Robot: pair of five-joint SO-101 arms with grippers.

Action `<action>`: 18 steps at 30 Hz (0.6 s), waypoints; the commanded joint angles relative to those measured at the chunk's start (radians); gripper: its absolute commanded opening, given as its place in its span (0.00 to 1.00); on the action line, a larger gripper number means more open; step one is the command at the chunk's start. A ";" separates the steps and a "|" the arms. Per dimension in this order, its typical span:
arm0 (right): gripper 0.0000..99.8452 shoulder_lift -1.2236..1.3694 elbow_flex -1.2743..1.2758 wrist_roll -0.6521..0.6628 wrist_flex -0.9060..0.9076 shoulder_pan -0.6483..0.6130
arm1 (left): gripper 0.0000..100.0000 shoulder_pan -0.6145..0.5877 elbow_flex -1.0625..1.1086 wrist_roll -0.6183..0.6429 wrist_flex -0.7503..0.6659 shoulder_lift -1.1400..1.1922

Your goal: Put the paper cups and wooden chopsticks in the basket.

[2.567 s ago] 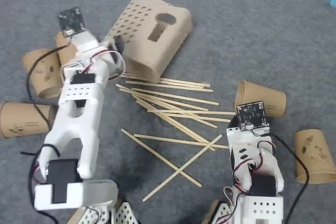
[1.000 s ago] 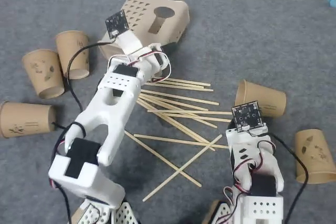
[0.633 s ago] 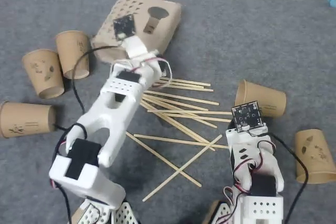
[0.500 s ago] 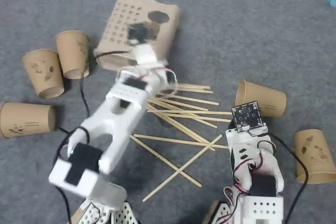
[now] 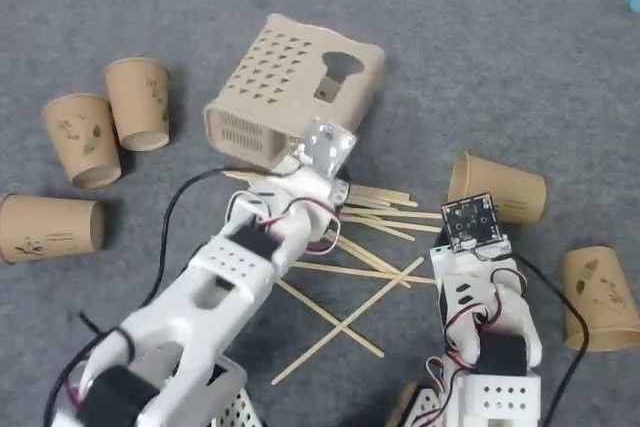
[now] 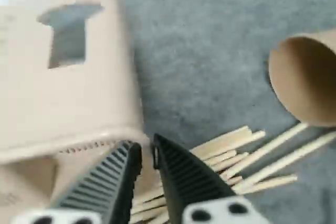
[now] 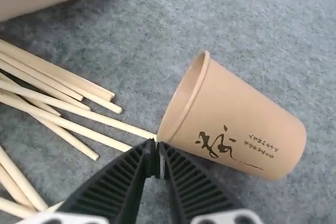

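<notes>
- Far in the middle, on the grey carpet: a tan plastic basket with rows of little holes and one big keyhole-shaped cut-out, tipped over on its side.
- Far left, near the basket: one brown paper cup and a second cup side by side.
- Nearer, at the left edge: a third cup, lying down.
- On the right: a fourth cup lying down, and a fifth cup farther right and nearer.
- In the middle: thin pale wooden chopsticks, flat on the carpet and crossing each other, between the basket and the fourth cup. All outside the basket.
- Left gripper: black ribbed fingers with a thin gap between them and the edge of the basket's wall pinched in the gap. At the near edge of the basket, with chopstick ends close by.
- Right gripper: fingers pressed together, holding nothing. Tips just beside the rim of the fourth cup, with chopsticks to one side.
- From up high: all five cups, the whole basket and the full spread of sticks at once.
- From the right wrist: dark print on the fourth cup's side and its rolled rim, up close.
- From the left wrist: the round open mouth of the fourth cup.
</notes>
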 commanded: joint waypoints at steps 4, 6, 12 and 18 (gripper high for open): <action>0.01 -0.015 0.015 0.014 -0.007 0.007 | 0.03 0.005 0.001 -0.058 0.002 -0.149; 0.01 -0.015 0.015 0.014 -0.007 0.007 | 0.07 0.002 -0.039 -0.057 0.077 -0.141; 0.01 -0.013 0.015 0.015 -0.007 0.007 | 0.18 -0.109 -0.186 -0.012 0.241 -0.049; 0.01 -0.012 0.015 0.015 -0.007 0.007 | 0.18 -0.255 -0.289 0.051 0.245 0.094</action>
